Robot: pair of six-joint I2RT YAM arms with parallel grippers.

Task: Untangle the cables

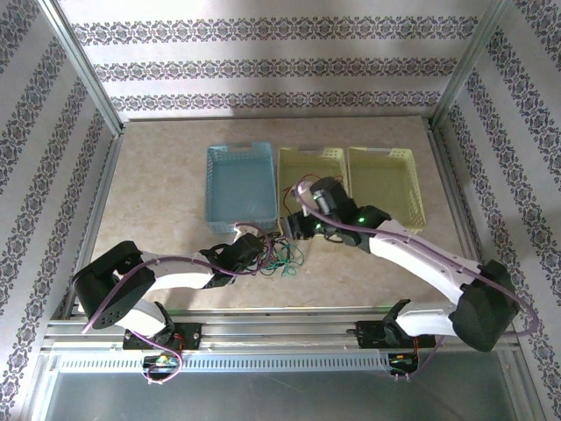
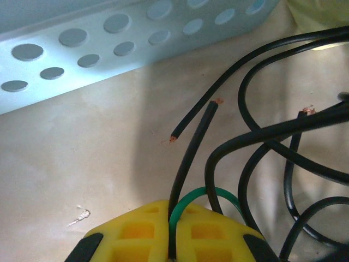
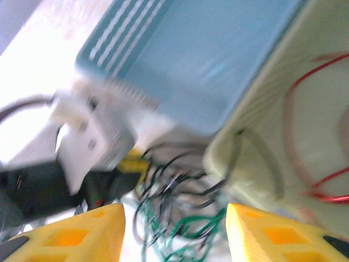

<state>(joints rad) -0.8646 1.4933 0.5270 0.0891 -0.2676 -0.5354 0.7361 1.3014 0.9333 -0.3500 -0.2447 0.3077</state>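
— Where do the cables [image 1: 282,257] lie?
— Tangled on the table, just before the blue basket [image 1: 238,149] and the middle cream basket [image 1: 311,154] (a red strand [image 3: 330,197] is inside that one).
— And the grippers?
— The left gripper [image 2: 173,221] pinches black and green cables. The right gripper [image 3: 174,218] hangs spread above them, holding nothing.

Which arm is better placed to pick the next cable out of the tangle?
The right, probably. The right gripper is open, empty, and faces the cables. The left gripper is shut on a green cable and a black cable, so it should rather hold.
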